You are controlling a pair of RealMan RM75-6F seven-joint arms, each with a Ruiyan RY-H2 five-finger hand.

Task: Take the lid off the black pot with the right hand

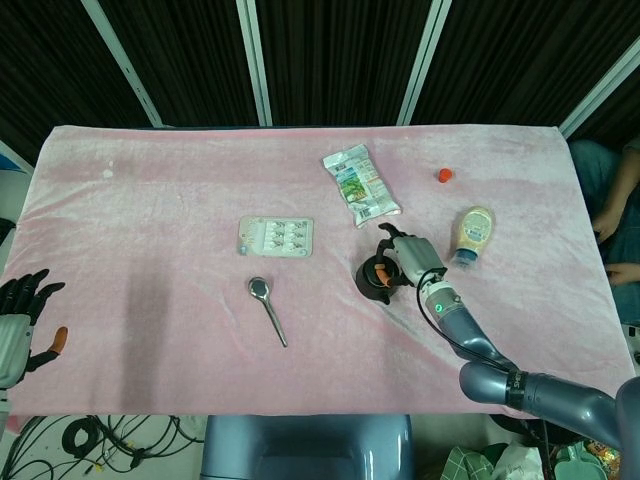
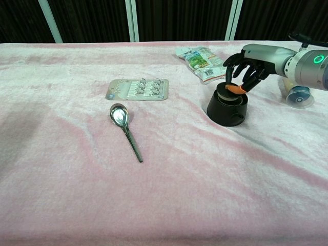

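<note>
The black pot (image 1: 371, 280) (image 2: 227, 109) stands on the pink cloth right of centre. My right hand (image 1: 405, 258) (image 2: 247, 65) reaches over it from the right, its fingers curled down onto the lid (image 2: 229, 92), which it grips at the top. A pale rim shows under the lid's edge in the chest view, so the lid sits slightly raised. An orange fingertip (image 2: 234, 88) lies against the lid. My left hand (image 1: 20, 318) hangs off the table's near left corner, fingers spread and holding nothing.
A blister pack (image 1: 275, 237) (image 2: 137, 89) and a metal spoon (image 1: 267, 310) (image 2: 126, 130) lie left of the pot. A snack bag (image 1: 361, 185) (image 2: 201, 57) is behind it, a mayonnaise bottle (image 1: 472, 234) (image 2: 297, 95) to its right, and a red cap (image 1: 443, 176) further back.
</note>
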